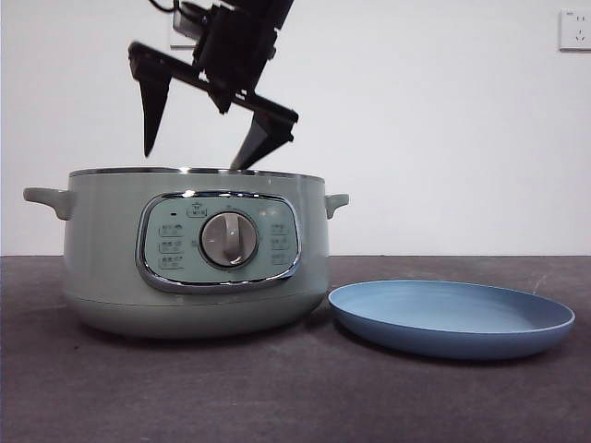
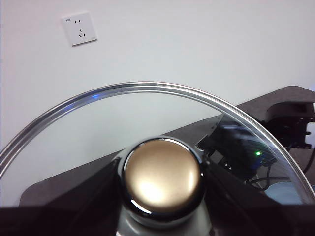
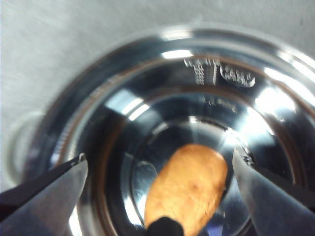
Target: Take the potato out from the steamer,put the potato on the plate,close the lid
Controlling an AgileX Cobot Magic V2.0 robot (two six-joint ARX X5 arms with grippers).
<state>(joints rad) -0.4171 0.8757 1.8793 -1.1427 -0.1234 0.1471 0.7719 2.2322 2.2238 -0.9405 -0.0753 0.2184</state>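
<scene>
The potato (image 3: 189,184), orange-brown and oval, lies on the shiny bottom of the steamer's inner pot (image 3: 221,78). In the front view the steamer (image 1: 111,258) stands uncovered at the left, and the potato is hidden behind its wall. My right gripper (image 1: 194,159) hangs open over the pot mouth, one fingertip dipping below the rim. In its wrist view the right gripper (image 3: 158,156) straddles the potato from above without touching it. The light-blue plate (image 1: 452,318) sits empty to the steamer's right. My left gripper (image 2: 162,196) is shut on the knob (image 2: 162,179) of the glass lid (image 2: 147,87), held away from the pot.
The dark tabletop (image 1: 277,397) runs in front of the steamer and plate. A white wall with a socket (image 1: 577,28) stands behind. Through the lid the left wrist view shows a wall socket (image 2: 78,28) and black equipment (image 2: 290,123) at the table's far end.
</scene>
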